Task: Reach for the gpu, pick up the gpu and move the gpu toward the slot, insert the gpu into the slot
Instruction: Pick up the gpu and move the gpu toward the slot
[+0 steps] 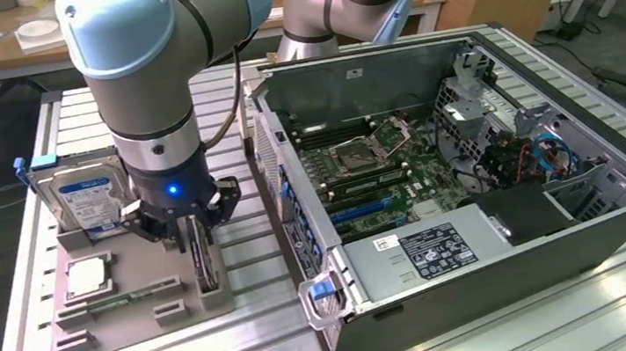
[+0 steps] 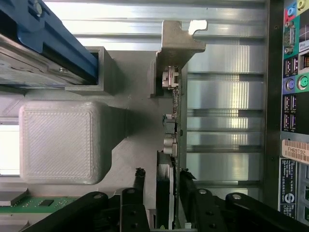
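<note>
**Item 1, hand** (image 1: 192, 233) (image 2: 163, 180): partly wide and holding nothing. Its fingers (image 2: 187, 186) straddle the card. One looks just beside it, and I see a gap at the other, so I log it as unclamped.

**Item 2, gpu** (image 1: 205, 263) (image 2: 175, 116): directly beneath the hand and between the fingers. It stands on its long edge in a groove of the grey fixture tray (image 1: 129, 325). I judge it is kept upright so that its thin faces meet the pads. Its silver bracket (image 2: 178, 43) sits at the end farthest from the hand.

**Item 3, slot** (image 1: 362, 211): well apart from the hand, inside the open computer case (image 1: 446, 302). I take it to be one of the blue connectors, and it is empty.

**Item 4, hard drive** (image 1: 86, 201): upright in the tray, near the hand on the side away from the case.

**Item 5, surface** (image 1: 261, 341): slatted metal, carrying the tray and the case side by side.
</note>
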Controlling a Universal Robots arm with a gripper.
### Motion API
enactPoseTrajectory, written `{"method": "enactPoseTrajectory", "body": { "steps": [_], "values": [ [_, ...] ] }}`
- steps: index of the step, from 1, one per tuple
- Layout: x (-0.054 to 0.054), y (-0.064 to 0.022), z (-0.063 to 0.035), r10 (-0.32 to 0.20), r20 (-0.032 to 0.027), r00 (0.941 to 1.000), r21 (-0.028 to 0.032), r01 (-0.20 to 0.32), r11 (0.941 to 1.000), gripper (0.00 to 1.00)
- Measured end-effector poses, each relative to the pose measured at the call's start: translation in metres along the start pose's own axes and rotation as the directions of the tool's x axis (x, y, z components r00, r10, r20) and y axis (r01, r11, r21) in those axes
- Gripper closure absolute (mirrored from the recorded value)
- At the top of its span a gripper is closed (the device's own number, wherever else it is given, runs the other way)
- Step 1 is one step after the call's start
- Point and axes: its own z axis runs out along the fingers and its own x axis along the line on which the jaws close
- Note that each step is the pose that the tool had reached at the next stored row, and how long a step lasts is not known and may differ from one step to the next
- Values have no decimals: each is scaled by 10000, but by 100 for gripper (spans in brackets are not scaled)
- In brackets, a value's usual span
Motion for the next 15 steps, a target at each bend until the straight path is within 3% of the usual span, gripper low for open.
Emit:
{"method": "enactPoseTrajectory", "body": {
  "steps": [3,4,15],
  "values": [
    [0,0,0,0,1,10000,0,0,10000,60],
    [0,0,0,0,1,10000,0,0,10000,67],
    [-33,0,2,-18,0,10000,0,18,10000,67]
  ]
}}
